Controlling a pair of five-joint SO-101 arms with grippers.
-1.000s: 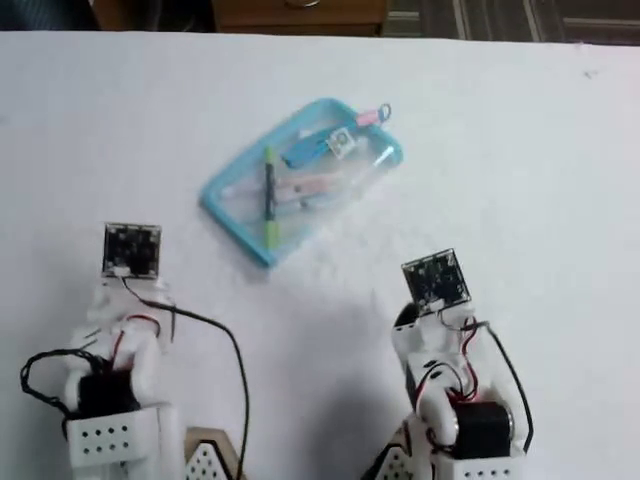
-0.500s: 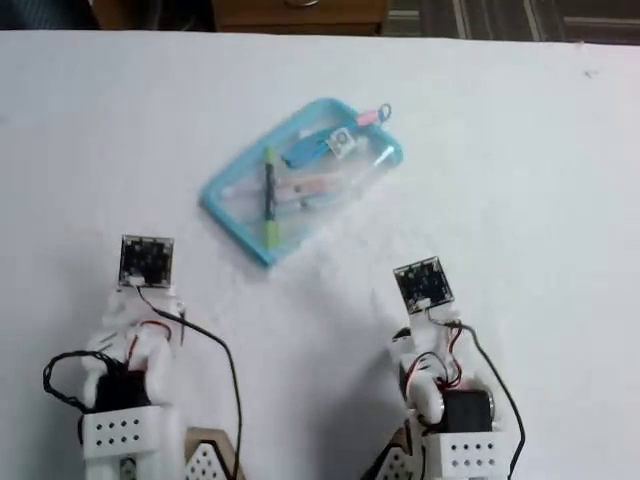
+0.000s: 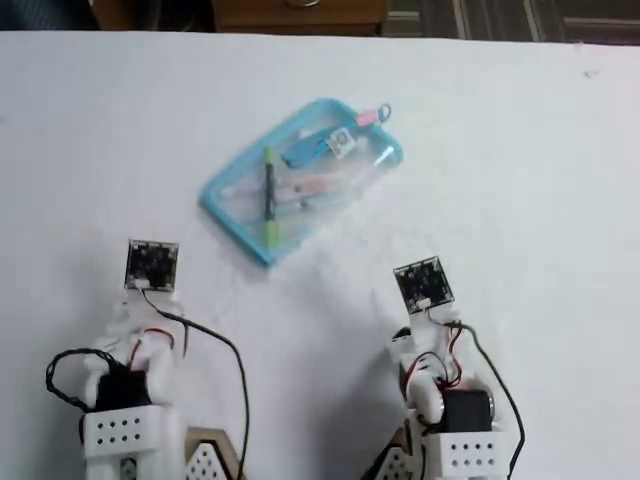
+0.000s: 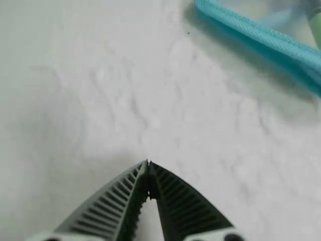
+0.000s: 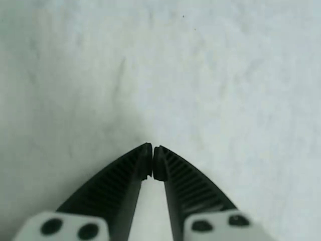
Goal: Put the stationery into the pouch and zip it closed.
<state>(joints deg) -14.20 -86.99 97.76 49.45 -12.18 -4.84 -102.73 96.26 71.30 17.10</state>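
Observation:
A clear pouch (image 3: 300, 180) with a blue zipper border lies slanted on the white table in the high view; a green-and-black pen (image 3: 269, 196), a blue item and a pink item lie inside it, and a pink zipper pull (image 3: 371, 116) sits at its far right corner. The pouch's blue edge (image 4: 256, 37) shows in the left wrist view. My left gripper (image 4: 148, 168) is shut and empty over bare table, short of the pouch. My right gripper (image 5: 152, 153) is shut and empty, above bare table. Both arms (image 3: 150, 265) (image 3: 424, 285) stand near the front edge.
The white tablecloth (image 3: 520, 180) covers the whole surface, with open room around the pouch. Wooden furniture (image 3: 300, 12) stands beyond the far table edge. Black cables (image 3: 215, 340) trail from the left arm's wrist.
Both arms have shifted inward, toward each other, and only slightly toward the front edge. The pouch and its contents have not moved.

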